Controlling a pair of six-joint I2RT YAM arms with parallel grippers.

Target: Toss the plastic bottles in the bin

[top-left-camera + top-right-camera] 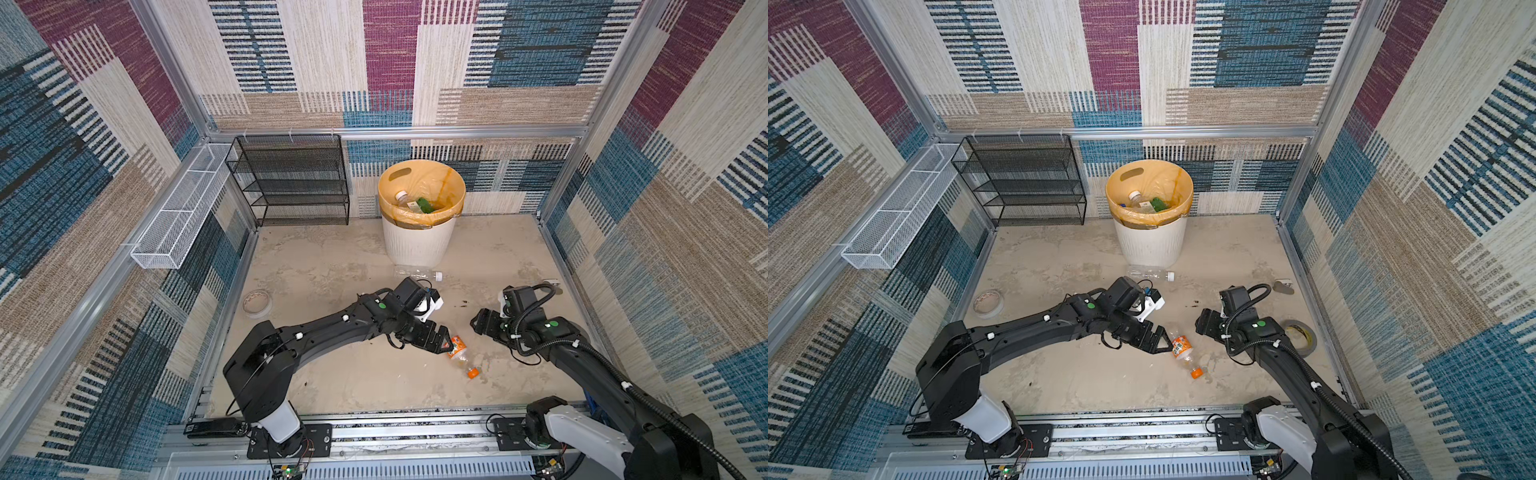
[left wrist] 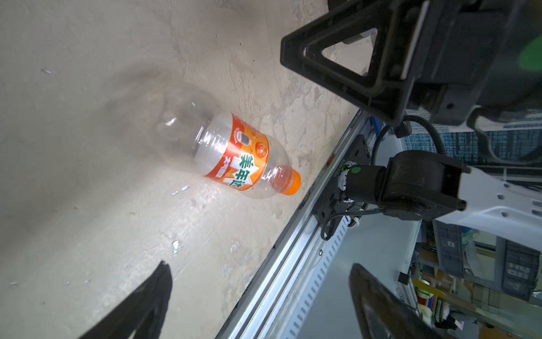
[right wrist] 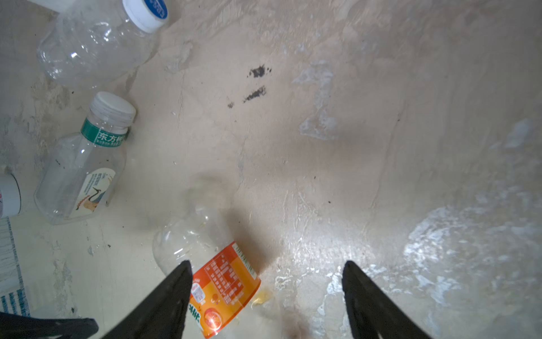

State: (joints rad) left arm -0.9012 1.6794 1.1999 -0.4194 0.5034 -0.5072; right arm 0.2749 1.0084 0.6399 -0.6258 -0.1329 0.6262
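- Rig: two black arms reach in from the near rail over the stained beige table top (image 1: 332, 374).
- The left gripper (image 1: 444, 341) has its jaws spread wide with nothing between them. The left wrist view shows the orange-labelled bottle lying ahead of its fingers (image 2: 159, 289).
- The right gripper (image 1: 475, 322) has its jaws spread and empty. In the right wrist view one finger (image 3: 176, 281) overlaps that bottle; contact cannot be told.
- Bottles on the table: both top views show two and the right wrist view shows three, the orange one and the one with white-and-blue cap common to both.
- The clear plastic bottle with orange label and orange cap (image 1: 457, 353) lies on its side between the two grippers. Its cap points to the near rail and its base is at the left gripper's tips. The body is uncrushed and the label carries green-and-white characters.
- The clear bottle with green neck band and white cap (image 3: 82, 164) lies on its side and is seen from the right wrist only.
- The clear bottle with white-and-blue cap (image 3: 96, 41) lies on its side near the green-banded one, just in front of the bin.
- Tape rolls: two. The beige tape roll (image 1: 257, 303) lies at the left edge and the grey tape roll (image 1: 1300, 336) lies beside the right arm.
- Bin: one round white ribbed bucket with orange-yellow liner (image 1: 415, 245), upright at the far middle of the table. A white-capped bottle (image 1: 401, 196) and a green piece (image 1: 424, 204) show inside it; the full count cannot be told.
- One black mesh rack (image 1: 291, 178) stands far left.
- One white wire basket (image 1: 178, 216) is on the left wall.
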